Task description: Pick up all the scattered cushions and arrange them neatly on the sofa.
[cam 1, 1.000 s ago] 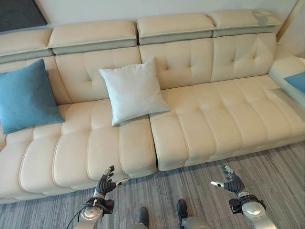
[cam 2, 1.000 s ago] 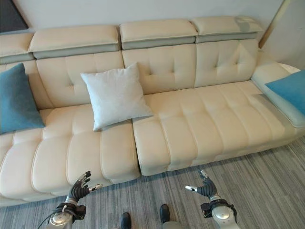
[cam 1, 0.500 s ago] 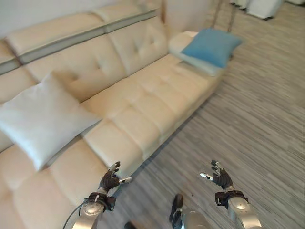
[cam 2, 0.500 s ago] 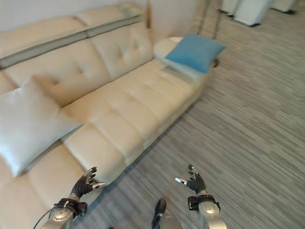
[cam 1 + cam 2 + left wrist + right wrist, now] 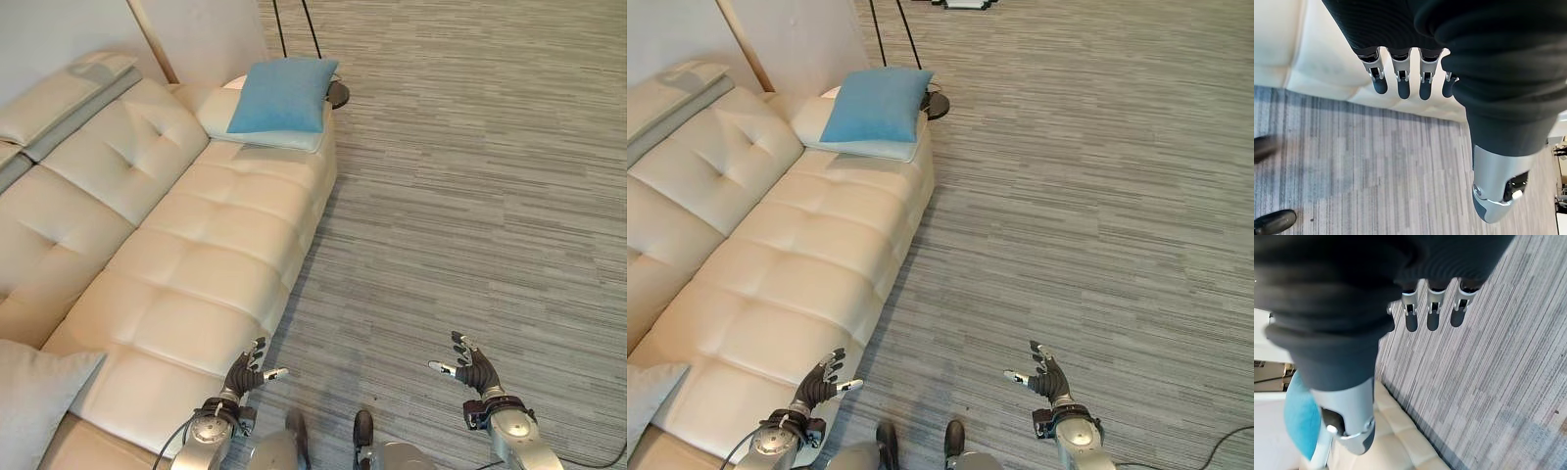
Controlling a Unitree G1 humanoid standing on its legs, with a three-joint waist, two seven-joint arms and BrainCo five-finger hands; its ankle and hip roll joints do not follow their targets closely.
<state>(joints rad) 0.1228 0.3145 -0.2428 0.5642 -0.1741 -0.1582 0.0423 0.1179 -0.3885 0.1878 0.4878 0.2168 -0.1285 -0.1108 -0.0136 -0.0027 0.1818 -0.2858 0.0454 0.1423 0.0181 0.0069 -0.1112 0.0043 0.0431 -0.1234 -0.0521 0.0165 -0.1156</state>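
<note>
Both my hands are hanging low in front of me with nothing in them: my left hand is spreading its fingers loosely over the front edge of the cream sofa, and my left wrist view is showing those fingers straight, pointing down at the seam where the seat front is meeting the grey striped carpet. My right hand is hovering over that carpet, well apart from the sofa, with its fingers relaxed and extended and its thumb standing off to one side, gripping nothing. Past my left hand, the tufted seat is running away toward the far end of the sofa, where a blue cushion is lying flat on top of the pale padded end section, tilted slightly and overhanging it a little. At the near end, beside my left arm, the corner of a light grey cushion is resting on the seat. Just beyond the blue cushion, two thin dark poles are rising from a round dark base on the carpet, close to the sofa's end. My right wrist view is catching the edge of the blue cushion against the cream upholstery.
</note>
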